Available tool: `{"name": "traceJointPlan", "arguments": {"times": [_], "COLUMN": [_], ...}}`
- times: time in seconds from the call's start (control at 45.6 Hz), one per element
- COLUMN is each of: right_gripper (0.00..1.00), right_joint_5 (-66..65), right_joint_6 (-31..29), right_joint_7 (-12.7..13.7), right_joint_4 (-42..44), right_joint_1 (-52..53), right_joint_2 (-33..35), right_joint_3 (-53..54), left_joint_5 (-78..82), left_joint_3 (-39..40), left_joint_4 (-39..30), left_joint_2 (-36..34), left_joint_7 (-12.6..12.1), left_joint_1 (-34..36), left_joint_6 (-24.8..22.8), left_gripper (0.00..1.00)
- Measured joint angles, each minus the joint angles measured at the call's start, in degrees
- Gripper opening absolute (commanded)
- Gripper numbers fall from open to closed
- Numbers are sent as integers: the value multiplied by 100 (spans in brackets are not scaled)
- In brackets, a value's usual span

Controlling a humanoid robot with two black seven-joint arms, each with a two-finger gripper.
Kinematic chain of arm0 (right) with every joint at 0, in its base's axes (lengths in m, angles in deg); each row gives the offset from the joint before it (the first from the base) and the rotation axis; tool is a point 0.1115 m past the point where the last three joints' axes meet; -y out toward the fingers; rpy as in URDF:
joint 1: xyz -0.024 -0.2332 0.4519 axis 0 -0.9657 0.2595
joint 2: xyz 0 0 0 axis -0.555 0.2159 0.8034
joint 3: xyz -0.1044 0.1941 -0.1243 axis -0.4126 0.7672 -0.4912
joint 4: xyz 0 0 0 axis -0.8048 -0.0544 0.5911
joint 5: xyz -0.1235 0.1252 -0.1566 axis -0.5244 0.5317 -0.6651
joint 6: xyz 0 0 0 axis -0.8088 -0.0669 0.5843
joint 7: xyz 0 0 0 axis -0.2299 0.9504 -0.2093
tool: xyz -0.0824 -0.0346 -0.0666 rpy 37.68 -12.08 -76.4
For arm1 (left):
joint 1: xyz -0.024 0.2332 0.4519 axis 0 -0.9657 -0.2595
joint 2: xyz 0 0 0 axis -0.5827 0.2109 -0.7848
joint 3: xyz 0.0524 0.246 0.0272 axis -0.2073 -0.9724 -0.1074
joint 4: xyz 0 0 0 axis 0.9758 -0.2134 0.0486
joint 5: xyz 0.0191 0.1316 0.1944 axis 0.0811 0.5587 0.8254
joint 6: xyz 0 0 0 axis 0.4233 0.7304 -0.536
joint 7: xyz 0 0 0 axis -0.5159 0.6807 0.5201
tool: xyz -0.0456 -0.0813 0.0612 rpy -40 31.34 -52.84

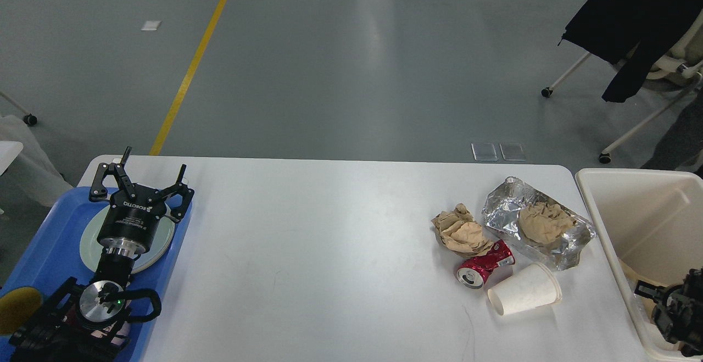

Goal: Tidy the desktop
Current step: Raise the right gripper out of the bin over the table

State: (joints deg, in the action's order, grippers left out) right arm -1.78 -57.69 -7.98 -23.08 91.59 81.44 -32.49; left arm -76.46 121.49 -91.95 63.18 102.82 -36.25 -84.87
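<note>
**Desktop: litter cluster at right end, both arms at the edges**

Landmark = desktop (329, 252), white, spans most of view. Off its L end: blue tray (49, 252) w/ pale plate (159, 244). Left gripper (151, 178) above plate, fingers spread wide, holding nothing. On desktop's R part, bunched close: crumpled brown paper (460, 231), crushed red can (483, 266) touching it, white paper cup (524, 290) on its side, foil wrapper (549, 241) w/ brown paper wad (544, 223) on top. Off R end: cream bin (615, 213). Right gripper (673, 304) at bin, dark, fingers – can't tell.
</note>
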Motion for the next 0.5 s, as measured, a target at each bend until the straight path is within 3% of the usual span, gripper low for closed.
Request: {"name": "traceJointPlan", "arguments": {"times": [0.197,0.504], "right_gripper": [100,100], "right_joint_5": [-17,-1046], "right_joint_6": [-975,-1264], "right_joint_7": [15,119], "right_joint_4": [-899,-3924], "right_joint_1": [1072,3662], "right_joint_2": [628,1201], "right_joint_3": [-6,-732], "left_joint_5": [0,0], "left_joint_3": [0,0], "left_joint_4": [0,-4], "left_joint_2": [0,0], "left_joint_7": [-3,-7], "left_joint_1": [0,0], "left_joint_6": [0,0], "left_gripper": [97,97]}}
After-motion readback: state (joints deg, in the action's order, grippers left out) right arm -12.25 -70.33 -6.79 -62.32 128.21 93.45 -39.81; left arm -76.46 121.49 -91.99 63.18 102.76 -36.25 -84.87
